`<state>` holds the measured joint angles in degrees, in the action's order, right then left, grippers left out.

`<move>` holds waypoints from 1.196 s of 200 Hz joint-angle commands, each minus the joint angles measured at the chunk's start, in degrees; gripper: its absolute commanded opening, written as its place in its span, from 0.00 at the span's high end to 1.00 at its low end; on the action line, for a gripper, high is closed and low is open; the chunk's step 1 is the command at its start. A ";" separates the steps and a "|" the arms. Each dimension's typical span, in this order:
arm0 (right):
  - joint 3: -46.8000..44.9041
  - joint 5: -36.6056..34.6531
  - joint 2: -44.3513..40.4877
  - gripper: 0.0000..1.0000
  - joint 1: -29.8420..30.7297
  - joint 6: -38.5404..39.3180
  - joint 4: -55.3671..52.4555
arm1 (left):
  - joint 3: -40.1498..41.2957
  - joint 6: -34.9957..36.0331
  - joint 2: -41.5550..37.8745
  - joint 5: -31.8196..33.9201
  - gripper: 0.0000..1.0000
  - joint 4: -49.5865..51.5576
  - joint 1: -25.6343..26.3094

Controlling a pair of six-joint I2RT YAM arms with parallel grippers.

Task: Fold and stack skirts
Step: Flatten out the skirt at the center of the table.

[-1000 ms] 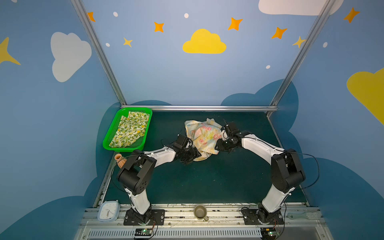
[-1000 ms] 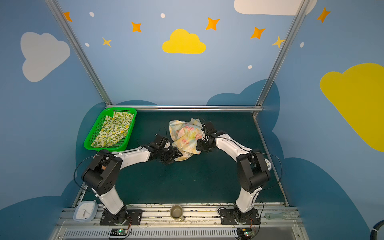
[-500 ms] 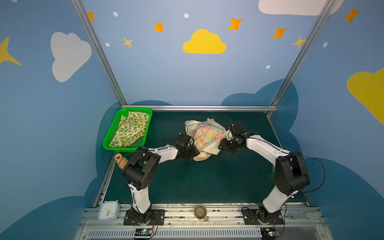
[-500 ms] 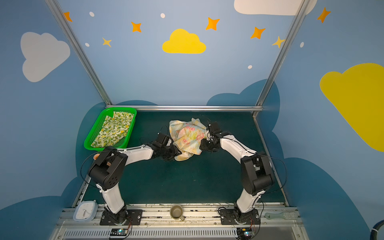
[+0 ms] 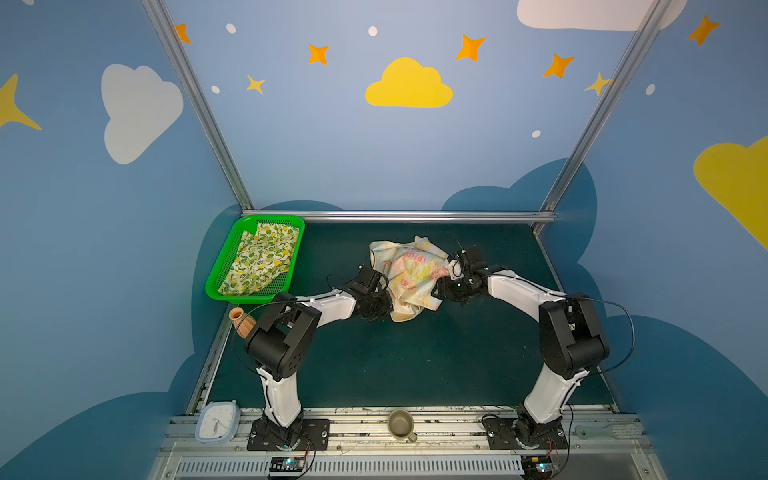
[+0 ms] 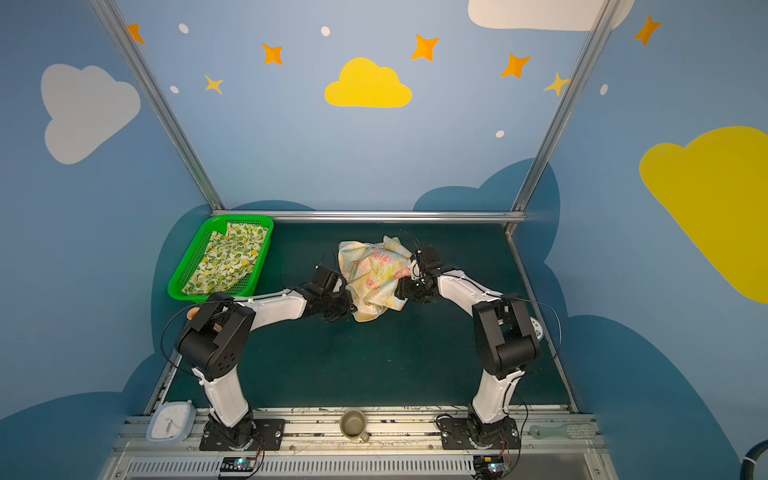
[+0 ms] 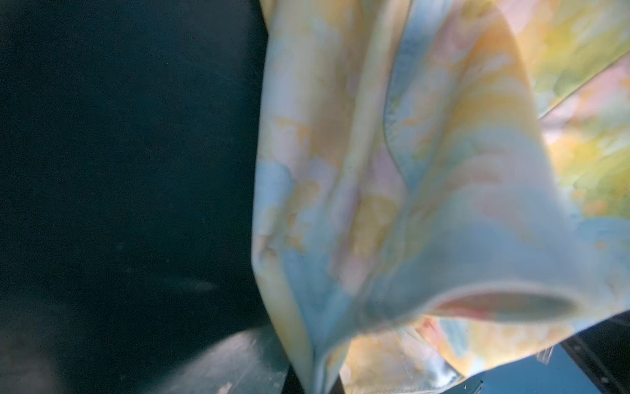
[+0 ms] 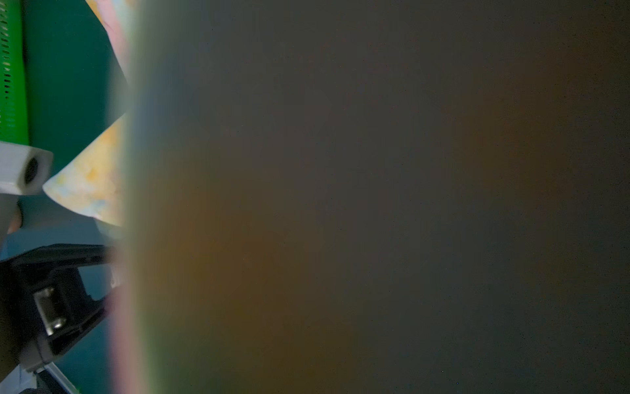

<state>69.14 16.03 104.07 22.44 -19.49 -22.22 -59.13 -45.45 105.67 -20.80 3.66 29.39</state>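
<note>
In both top views the floral skirt [image 5: 409,274] [image 6: 376,276] sits crumpled at mid-frame on the worktop [image 5: 415,361], between the two arms. The left fingers [image 5: 376,305] [image 6: 338,305] touch its lower left edge, closed on the cloth. The right fingers [image 5: 442,291] [image 6: 405,289] are at its right edge, half buried in folds, so I cannot tell their gap or whether they grip. The lemon skirt [image 5: 262,259] [image 6: 226,259] lies flat in the basket [image 5: 226,253] [image 6: 189,262] at the left.

In the left wrist view the floral skirt [image 7: 443,204] fills the right half, blurred, and is pinched between the fingertips at the bottom edge. The dark worktop [image 7: 119,170] fills the left.

The right wrist view is mostly blocked by dim, unfocused cloth. Parts of the floral skirt [image 8: 88,184], a strip of basket [image 8: 12,68] and the left gripper show at the left edge.

Compared with a second ago, the floral skirt is in the same spot, and the left fingers, wider then, have closed.
</note>
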 commanded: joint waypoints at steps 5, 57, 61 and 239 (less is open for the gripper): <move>3.01 2.77 1.73 0.59 -0.05 0.04 2.84 | -1.25 1.20 -0.01 0.84 0.96 1.72 -0.16; 4.13 5.84 -2.28 1.00 -0.74 -0.88 2.53 | -2.07 2.31 -2.41 2.01 0.96 4.62 -2.49; 4.44 6.12 -2.79 1.00 -0.94 -1.05 2.21 | -2.28 2.65 -2.77 2.11 0.96 5.11 -2.83; -3.48 16.22 -36.83 1.00 -10.54 -8.82 8.66 | -13.62 15.54 -29.88 18.11 0.96 25.94 -25.41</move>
<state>67.46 37.28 69.84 14.44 -27.31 -15.42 -74.81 -30.22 78.46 -13.67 25.58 9.37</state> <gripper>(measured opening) 0.048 0.051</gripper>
